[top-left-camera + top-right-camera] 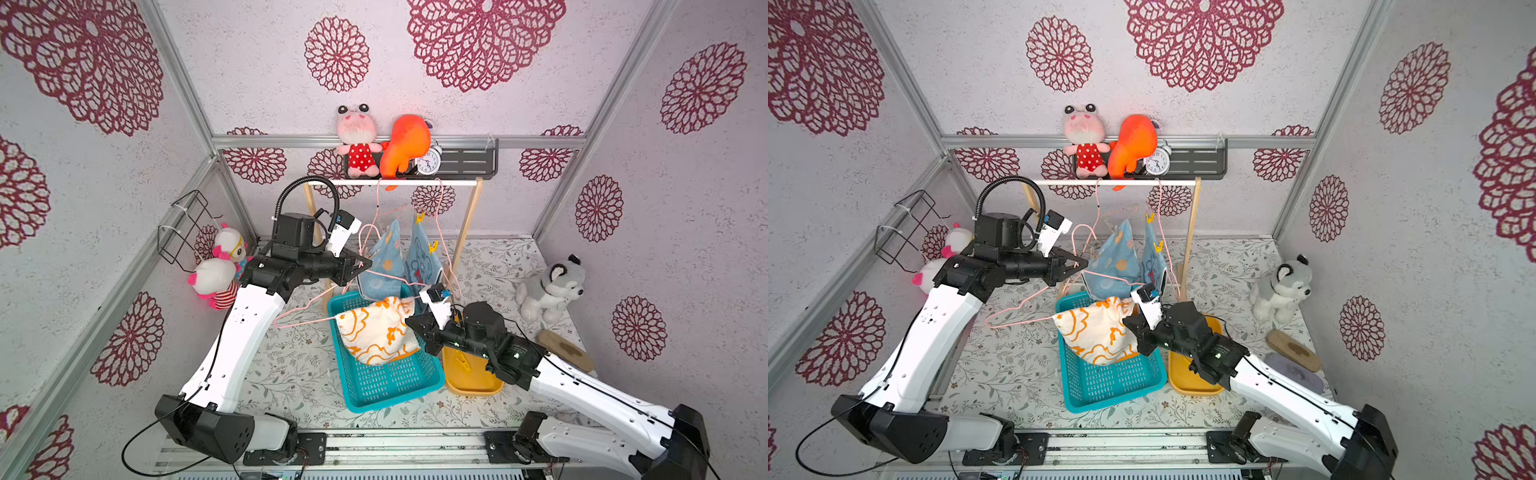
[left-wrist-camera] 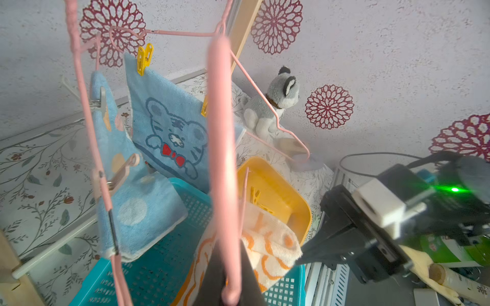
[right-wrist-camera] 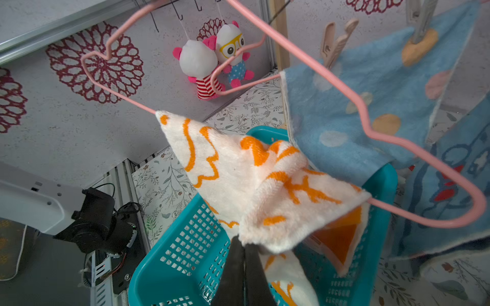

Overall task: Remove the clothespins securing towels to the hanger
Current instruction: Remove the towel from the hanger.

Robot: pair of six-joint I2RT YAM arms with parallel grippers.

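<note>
My left gripper (image 1: 365, 264) (image 2: 229, 286) is shut on a pink wire hanger (image 2: 221, 159). A white towel with orange flowers (image 1: 378, 332) (image 3: 238, 164) drapes over a hanger's bar (image 3: 119, 98) above the teal basket, and my right gripper (image 1: 409, 322) (image 3: 244, 245) is shut on its lower fold. Behind it hang a light blue dotted towel (image 1: 384, 257) (image 3: 358, 106) with beige clothespins (image 2: 119, 174) (image 3: 335, 43) and a blue cartoon towel (image 1: 422, 262) (image 2: 169, 127) with two yellow clothespins (image 1: 419, 217) (image 2: 144, 59).
A teal basket (image 1: 386, 386) sits under the towels, with a yellow tray (image 1: 473, 380) holding loose yellow clothespins (image 2: 256, 196) to its right. The wooden rack (image 1: 469, 224) stands behind. A husky plush (image 1: 548, 286) and brushes (image 1: 565, 349) lie at the right.
</note>
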